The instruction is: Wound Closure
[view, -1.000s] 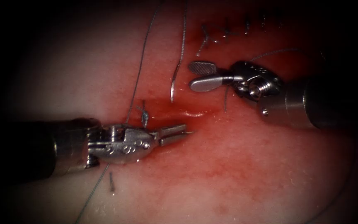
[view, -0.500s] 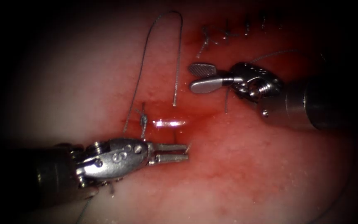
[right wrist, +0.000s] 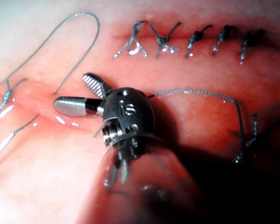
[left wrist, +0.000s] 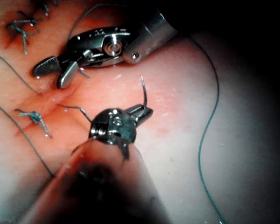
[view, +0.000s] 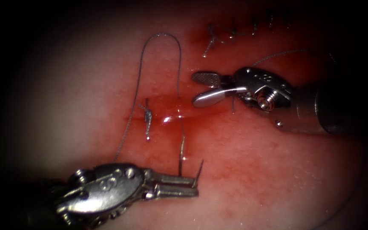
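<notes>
While left tool (view: 194, 186) clamps curved needle (view: 198, 174) near its tip, needle body stands clear of tissue (view: 256, 170), below cut (view: 179, 115). Right tool (view: 201, 88) gapes, empty. Thread (view: 158, 36) trails limp. Needle: light, stiff, slippery; I'd regrip mid-curve.

The left tool (view: 194, 186) at lower left of the endoscope view and the right tool (view: 205, 88) at upper right are polished, glossy metal, the right one's upper jaw face finely cross-hatched. The needle (view: 180, 153) is thin bright steel, the thread (view: 158, 35) a fine, dull grey strand. The tissue (view: 256, 170) looks soft and finely pebbled, wet and shiny where red fluid (view: 171, 117) pools at centre.
</notes>
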You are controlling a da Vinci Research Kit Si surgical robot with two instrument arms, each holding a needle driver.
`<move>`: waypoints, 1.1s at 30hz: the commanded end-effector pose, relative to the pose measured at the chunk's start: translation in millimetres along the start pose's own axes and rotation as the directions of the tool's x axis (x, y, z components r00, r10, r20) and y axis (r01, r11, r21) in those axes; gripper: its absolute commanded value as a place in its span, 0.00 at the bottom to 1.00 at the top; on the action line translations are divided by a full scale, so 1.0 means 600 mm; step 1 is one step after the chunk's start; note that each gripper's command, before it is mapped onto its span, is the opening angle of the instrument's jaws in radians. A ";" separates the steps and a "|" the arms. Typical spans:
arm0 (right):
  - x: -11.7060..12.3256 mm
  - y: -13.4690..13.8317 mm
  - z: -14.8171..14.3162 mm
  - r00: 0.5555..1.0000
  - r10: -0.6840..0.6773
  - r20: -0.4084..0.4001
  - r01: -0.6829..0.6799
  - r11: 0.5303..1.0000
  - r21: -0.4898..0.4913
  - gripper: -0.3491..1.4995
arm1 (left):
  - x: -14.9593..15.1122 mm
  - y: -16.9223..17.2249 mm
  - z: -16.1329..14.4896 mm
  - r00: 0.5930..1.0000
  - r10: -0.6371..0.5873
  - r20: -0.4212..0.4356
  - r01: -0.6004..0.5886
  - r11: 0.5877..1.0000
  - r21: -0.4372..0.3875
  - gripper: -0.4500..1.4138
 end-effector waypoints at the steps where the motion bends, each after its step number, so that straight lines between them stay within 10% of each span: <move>1: -0.0009 -0.0003 0.0013 1.000 0.002 0.001 -0.002 1.000 0.003 0.64 | 0.0003 -0.0009 0.0005 0.999 0.048 0.000 -0.048 0.998 0.027 0.00; 7: 0.0002 -0.0010 0.0002 0.999 0.038 -0.023 -0.037 0.999 0.024 0.36 | 0.0066 -0.0046 -0.0049 0.933 0.360 0.012 -0.355 0.914 0.195 0.00; 20: 0.0042 -0.0040 -0.0024 0.983 0.183 -0.019 -0.182 0.982 0.050 0.33 | 0.0171 -0.0118 -0.0124 0.815 0.575 0.071 -0.559 0.748 0.358 0.00; 28: 0.0062 -0.0060 -0.0035 0.895 0.447 0.014 -0.446 0.892 0.067 0.68 | 0.0085 -0.0080 -0.0069 0.737 0.666 0.118 -0.662 0.675 0.326 0.00; 33: 0.0075 -0.0083 -0.0040 0.824 0.565 0.039 -0.566 0.819 0.097 0.68 | 0.0017 -0.0070 -0.0029 0.666 0.735 0.126 -0.735 0.618 0.280 0.00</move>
